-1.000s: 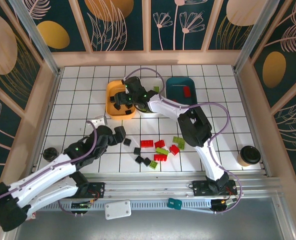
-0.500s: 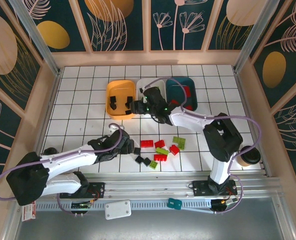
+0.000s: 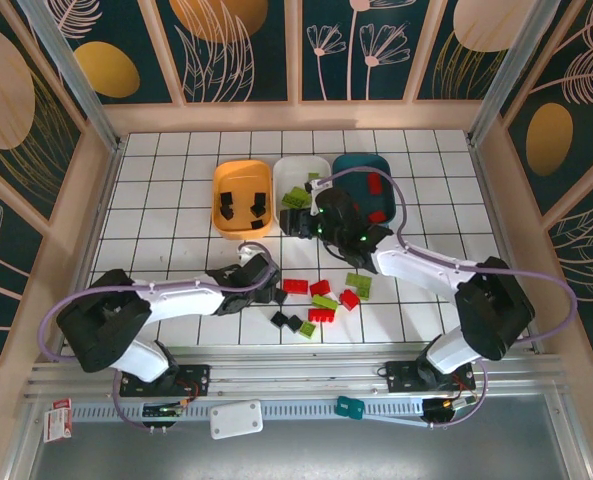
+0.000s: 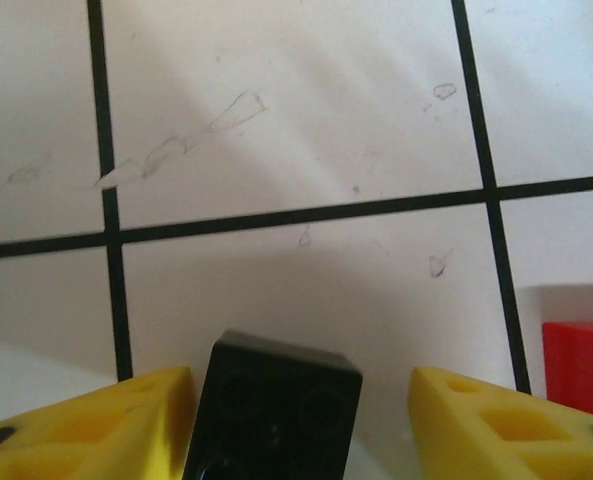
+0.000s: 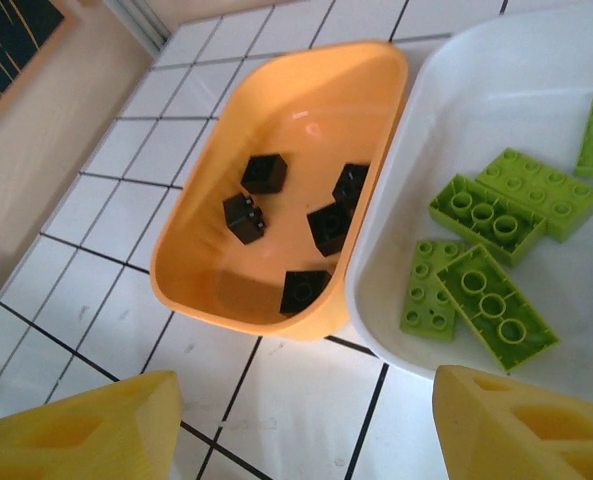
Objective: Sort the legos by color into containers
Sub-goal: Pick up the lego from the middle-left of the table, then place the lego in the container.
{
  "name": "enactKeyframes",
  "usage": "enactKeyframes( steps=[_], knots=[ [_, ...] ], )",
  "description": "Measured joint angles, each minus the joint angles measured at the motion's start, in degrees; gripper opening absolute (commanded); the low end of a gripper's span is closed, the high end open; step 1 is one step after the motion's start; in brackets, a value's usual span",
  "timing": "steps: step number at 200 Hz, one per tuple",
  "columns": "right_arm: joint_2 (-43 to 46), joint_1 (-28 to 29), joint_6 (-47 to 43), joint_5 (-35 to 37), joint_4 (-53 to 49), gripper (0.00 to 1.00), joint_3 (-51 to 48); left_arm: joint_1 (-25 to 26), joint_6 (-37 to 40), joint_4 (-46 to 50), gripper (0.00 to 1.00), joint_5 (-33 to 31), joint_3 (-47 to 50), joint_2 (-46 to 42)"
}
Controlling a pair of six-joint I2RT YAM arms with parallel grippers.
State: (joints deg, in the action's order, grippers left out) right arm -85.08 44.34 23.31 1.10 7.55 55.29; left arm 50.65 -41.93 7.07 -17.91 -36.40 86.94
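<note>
My left gripper is low over the table, open, with a black lego standing between its yellow fingers; a gap shows on the brick's right side. A red lego lies just to the right. My right gripper hangs open with nothing in it, just in front of the orange tray and white tray. The orange tray holds several black legos. The white tray holds several lime green legos. A red lego lies in the teal tray.
Loose legos lie in a cluster at the table's near middle: black ones, red ones and green ones. A paper cup stands at the right edge and a small dark object at the left edge.
My left arm has reached right and down until a black lego sits between its fingers. My right gripper has pulled back from over the orange tray towards the white tray's front.
</note>
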Motion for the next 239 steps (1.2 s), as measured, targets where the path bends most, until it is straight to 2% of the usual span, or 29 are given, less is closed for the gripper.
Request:
enactKeyframes(
  steps=[40,86,106,134,170,210,225,239],
  knots=[
    [3.76,0.0,0.22,0.94,0.09,0.68,-2.4,-0.02,0.48,-0.9,0.36,-0.48,-0.96,1.38],
    [8.39,0.0,1.29,3.08,-0.02,0.68,-7.26,-0.5,0.59,1.07,0.34,-0.48,-1.03,-3.37],
    [10.45,0.0,1.92,3.43,0.07,0.68,-9.42,-3.93,1.25,1.75,0.34,0.63,-2.47,-7.32],
    [12.74,0.0,2.86,3.39,-0.02,0.68,-12.41,-12.22,2.89,2.21,0.36,1.46,-8.59,-8.74],
    [14.49,0.28,3.67,3.39,-0.42,0.68,-15.32,-20.26,4.72,1.92,0.35,2.82,-20.72,-1.57],
    [16.31,2.1,4.04,3.34,-1.79,0.68,-18.23,-25.18,5.84,2.73,0.36,4.09,-31.15,11.06],
    [16.37,3.45,4.0,3.39,-3.1,0.68,-18.82,-26.43,5.99,3.48,0.41,4.52,-34.29,15.3],
    [16.37,4.98,3.8,3.45,-4.55,0.68,-19.19,-27.32,6.14,4.66,0.55,5.42,-36.52,18.14]
  ],
)
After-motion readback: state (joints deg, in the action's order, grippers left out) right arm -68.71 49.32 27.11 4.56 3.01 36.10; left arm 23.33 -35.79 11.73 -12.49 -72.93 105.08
